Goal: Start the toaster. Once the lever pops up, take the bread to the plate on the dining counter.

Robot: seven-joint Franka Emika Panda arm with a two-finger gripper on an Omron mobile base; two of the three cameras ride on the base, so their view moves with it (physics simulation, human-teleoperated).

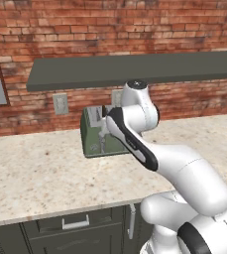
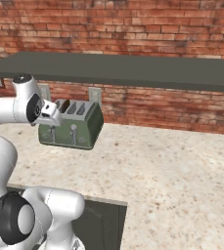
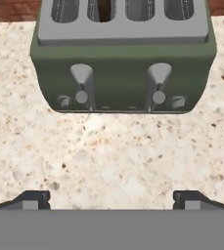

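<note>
The white arm rises from the base, bends at a dark-jointed elbow and reaches forward, its wrist turned down. The gripper (image 3: pixel 111 199) hangs in the air with the jaws spread wide — nothing sits between them. In the hand view the two dark finger tips (image 3: pixel 31 199) stand far apart at the lower edge. In the right base view the hand (image 2: pixel 49 113) points forward — angled downward.
</note>
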